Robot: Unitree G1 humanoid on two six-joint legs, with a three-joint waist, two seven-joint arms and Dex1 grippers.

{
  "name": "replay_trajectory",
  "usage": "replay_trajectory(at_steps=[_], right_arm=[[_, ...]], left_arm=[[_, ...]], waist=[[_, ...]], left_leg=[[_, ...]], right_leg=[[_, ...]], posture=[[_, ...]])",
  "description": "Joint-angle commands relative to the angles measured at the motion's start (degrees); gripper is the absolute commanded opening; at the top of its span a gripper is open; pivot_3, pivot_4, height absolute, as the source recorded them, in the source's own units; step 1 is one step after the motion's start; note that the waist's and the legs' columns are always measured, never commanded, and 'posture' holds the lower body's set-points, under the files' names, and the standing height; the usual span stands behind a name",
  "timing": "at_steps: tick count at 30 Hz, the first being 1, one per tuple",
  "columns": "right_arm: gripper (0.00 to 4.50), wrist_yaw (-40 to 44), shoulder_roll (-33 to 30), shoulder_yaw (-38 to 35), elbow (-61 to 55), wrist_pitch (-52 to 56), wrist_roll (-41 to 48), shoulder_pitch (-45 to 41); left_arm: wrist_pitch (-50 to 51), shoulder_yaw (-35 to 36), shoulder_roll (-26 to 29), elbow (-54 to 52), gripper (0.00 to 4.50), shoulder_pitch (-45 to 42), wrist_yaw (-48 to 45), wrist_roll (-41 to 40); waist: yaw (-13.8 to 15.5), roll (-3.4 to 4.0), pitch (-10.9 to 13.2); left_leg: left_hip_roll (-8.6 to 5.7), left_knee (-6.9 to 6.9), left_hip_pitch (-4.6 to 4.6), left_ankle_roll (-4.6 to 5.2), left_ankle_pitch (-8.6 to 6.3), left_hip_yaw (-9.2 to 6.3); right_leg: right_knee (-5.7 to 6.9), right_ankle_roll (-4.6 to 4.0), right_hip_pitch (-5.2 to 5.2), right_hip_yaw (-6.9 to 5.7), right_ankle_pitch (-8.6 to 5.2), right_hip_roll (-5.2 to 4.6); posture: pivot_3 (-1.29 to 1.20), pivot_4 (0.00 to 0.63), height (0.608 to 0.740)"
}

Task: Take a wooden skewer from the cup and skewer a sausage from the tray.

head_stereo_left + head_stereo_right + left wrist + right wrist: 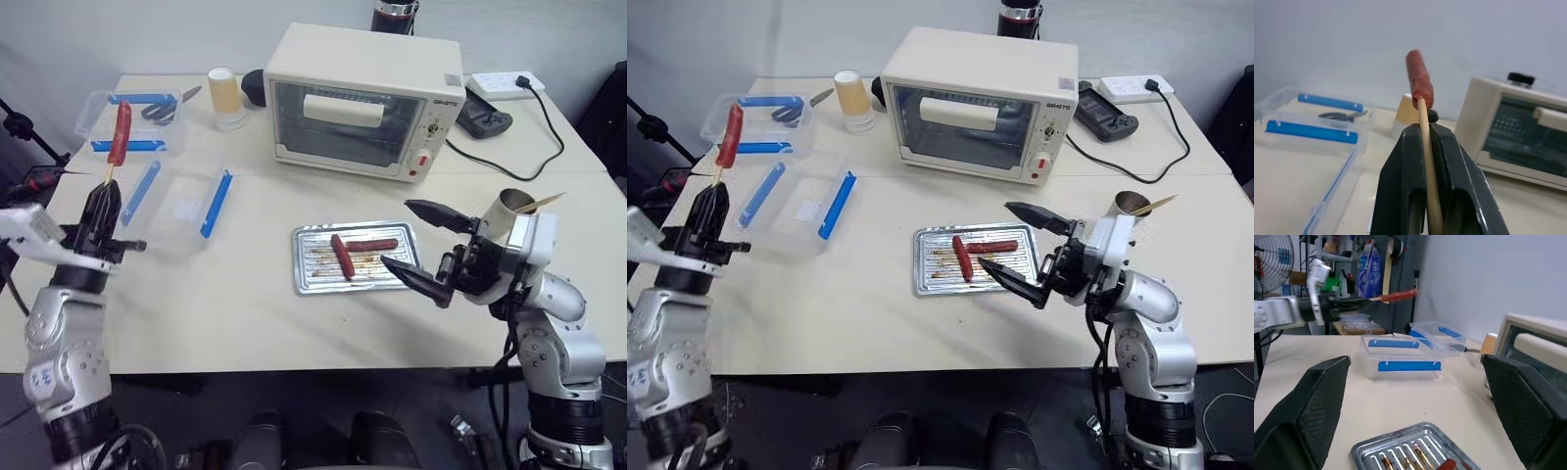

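Over at nine o'clock on the pale tabletop (255, 313), the left gripper (100, 211) is raised clear of the surface with its two black fingers pressed together on the wooden skewer (1426, 142), which points forward, nearly level, from between them. One sausage (120, 132) is impaled on the skewer's tip and rides ahead of the gripper, in front of the clear plastic boxes with blue clips (181, 201) that sit at ten o'clock. Near the middle of the table, slightly toward four o'clock, lies the tray (306, 274), flat on the surface, with two more sausages (341, 257) resting on its ridged base, one lying across the other's end. Just beside the tray's three o'clock edge the right gripper (423, 245) hangs above the table, pointing sideways toward the tray, its jaws spread wide apart and holding nothing. Behind that wrist, at three o'clock, stands the cup (511, 211) with a stick tip poking out toward the right. At twelve o'clock sits a cream toaster oven (362, 103), with a yellowish-tan paper cup (224, 93) on a clear stack at eleven o'clock, a pair of scissors (162, 110) inside the far plastic box, and a white power strip (504, 84) at one o'clock.
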Motion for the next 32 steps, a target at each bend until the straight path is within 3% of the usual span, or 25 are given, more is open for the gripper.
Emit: replay_trajectory(at_steps=[1, 5, 10, 17, 23, 25, 28, 32], right_arm=[[4.47, 0.67, -0.63, 1.21, 0.86, -3.31, -0.51, -2.17], [4.47, 0.52, -1.33, 1.66, 2.54, -4.57, -0.59, -3.93], [4.47, 0.19, -2.54, 1.63, 3.3, -5.38, -0.46, -4.25], [4.5, 0.1, -3.9, 1.5, 3.99, -5.33, -0.25, -3.35], [4.5, 5.03, -8.81, 1.06, 5.78, -4.91, 0.74, -1.45], [4.5, 9.08, -11.58, 1.4, 6.71, -4.73, 1.1, 0.34], [4.5, 16.29, -14.93, 2.75, 9.92, -7.94, -0.33, 3.62], [4.5, 19.26, -14.29, 4.12, 14.17, -11.58, -1.58, 6.16]], left_arm=[[-0.04, -3.62, 2.76, 5.76, 0.0, -4.48, -0.18, 4.09], [0.48, -5.5, 5.23, 10.31, 0.0, -6.87, 0.79, 7.57], [2.06, -5.06, 5.69, 8.05, 0.0, -5.75, 0.59, 6.57], [5.32, -4.83, 8.02, 5.56, 2.05, -3.9, -4.49, 3.4], [1.78, -4.92, 15.69, -1.08, 3.85, 3.0, -24.33, -1.07], [0.62, -7.4, 21.02, -4.8, 3.85, 9.76, -34.61, -0.19], [-4.51, -12.04, 26.25, -7.78, 3.85, 18.89, -39.32, 8.11], [-9.02, -14.04, 21.49, -9.16, 3.85, 22.07, -37.91, 8.8]], waist=[[-0.11, -0.02, -0.01], [-0.41, -0.02, -0.01], [-0.81, -0.02, -0.01], [-1.23, -0.03, -0.01], [-1.45, -0.03, -0.01], [-1.48, -0.03, -0.01], [-1.45, -0.01, 0.0], [-1.29, -0.02, 0.0]], left_leg=[[0.01, -0.02, 0.0, 0.0, 0.0, 0.08], [0.05, -0.11, 0.01, -0.01, 0.0, 0.18], [0.1, -0.2, 0.01, -0.02, 0.0, 0.24], [0.1, -0.18, 0.04, -0.03, 0.01, 0.24], [0.12, -0.23, 0.05, -0.03, 0.01, 0.29], [0.12, -0.27, 0.08, -0.04, 0.0, 0.32], [0.11, -0.62, 0.47, -0.04, 0.0, 0.58], [0.15, -0.65, 0.57, -0.03, 0.0, 0.61]], right_leg=[[0.0, 0.0, -0.01, 0.01, 0.0, 0.01], [-0.02, 0.0, -0.09, 0.01, 0.0, 0.03], [-0.05, 0.0, -0.14, -0.01, 0.0, 0.03], [-0.03, 0.0, -0.11, 0.01, 0.0, 0.02], [-0.07, -0.01, -0.13, 0.02, 0.0, 0.02], [-0.09, -0.01, -0.13, 0.05, 0.0, 0.02], [-0.19, -0.04, -0.02, 0.11, -0.02, -0.02], [-0.24, -0.08, 0.08, 0.11, -0.02, -0.03]], posture=[[0.0, 0.15, 0.74], [0.0, 0.15, 0.74], [0.0, 0.15, 0.74], [0.0, 0.15, 0.74], [0.0, 0.15, 0.74], [0.0, 0.15, 0.74], [0.0, 0.15, 0.74], [0.0, 0.15, 0.74]])
